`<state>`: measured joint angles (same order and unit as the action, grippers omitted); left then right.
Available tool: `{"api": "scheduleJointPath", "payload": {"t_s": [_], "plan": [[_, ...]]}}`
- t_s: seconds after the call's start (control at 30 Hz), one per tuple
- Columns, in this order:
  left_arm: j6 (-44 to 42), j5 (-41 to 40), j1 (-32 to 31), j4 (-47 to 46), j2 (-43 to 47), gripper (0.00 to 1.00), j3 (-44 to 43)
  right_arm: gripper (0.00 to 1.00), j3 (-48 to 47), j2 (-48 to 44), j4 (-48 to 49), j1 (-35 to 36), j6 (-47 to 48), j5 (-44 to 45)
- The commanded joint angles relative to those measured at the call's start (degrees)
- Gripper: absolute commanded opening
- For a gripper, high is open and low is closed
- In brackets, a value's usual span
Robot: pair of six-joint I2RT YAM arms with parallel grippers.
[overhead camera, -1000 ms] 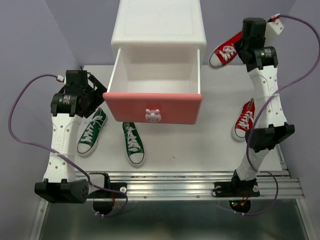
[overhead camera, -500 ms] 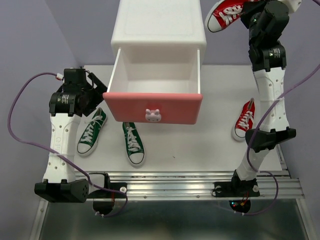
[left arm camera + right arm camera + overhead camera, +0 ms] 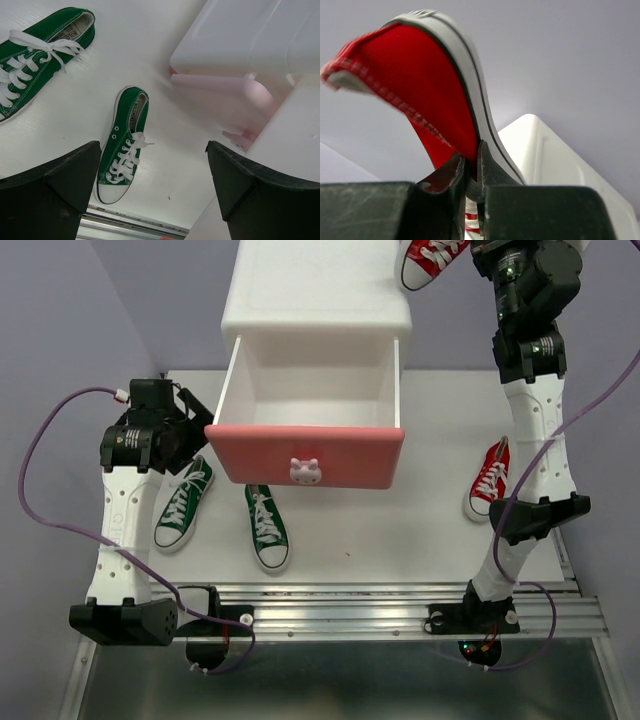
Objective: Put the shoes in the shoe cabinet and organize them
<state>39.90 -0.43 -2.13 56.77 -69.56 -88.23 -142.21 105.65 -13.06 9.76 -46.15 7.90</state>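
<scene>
Cabinet point(image 3: 318, 285) stands at the back middle of the table point(image 3: 430, 530). Its pink drawer point(image 3: 305, 455) is pulled out toward the arms, with the bunny knob point(image 3: 305, 470) facing them and the white inside showing.

Right gripper point(image 3: 471, 175) is raised high at the top edge of the top view. Its jaws are nearly together, pinching the canvas side of the held red shoe point(image 3: 430, 260) next to the white sole. In the top view that shoe hangs in the air by the cabinet's back right corner, laces in view, partly cut off by the frame edge. The wrist view shows its red outer side and white sole edge rising from the jaws, with the cabinet's white top behind.

Second red shoe point(image 3: 488, 478) lies on the table right of the drawer, next to the right arm and partly behind it, toe toward the arms.

Left gripper point(image 3: 153, 150) hovers at the drawer's left front corner, jaws spread wide, nothing between them.

Left green shoe point(image 3: 183, 502) lies below that gripper, angled, partly under the arm. Right green shoe point(image 3: 268, 527) lies just in front of the drawer, toe toward the near rail. The two green shoes are near each other, not touching. All three table shoes sit sole down, laces up.
</scene>
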Motion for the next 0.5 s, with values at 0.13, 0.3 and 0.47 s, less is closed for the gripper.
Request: {"api": "scheduleJointPath", "payload": {"t_s": [0.13, 0.3, 0.47], "plan": [[-0.1, 0.2, 0.3, -0.5, 1.6, 0.99, 0.5, 0.01, -5.4, -0.5, 16.7, 1.6, -3.8, 4.5], [-0.2, 0.2, 0.3, -0.7, 1.4, 0.99, 0.3, 0.01, -4.3, -0.5, 15.8, 3.0, -8.9, -2.0], [-0.3, 0.2, 0.3, -0.7, 1.1, 0.99, 0.3, 0.01, -5.8, 0.7, 11.3, 11.1, -6.1, -4.7]]}}
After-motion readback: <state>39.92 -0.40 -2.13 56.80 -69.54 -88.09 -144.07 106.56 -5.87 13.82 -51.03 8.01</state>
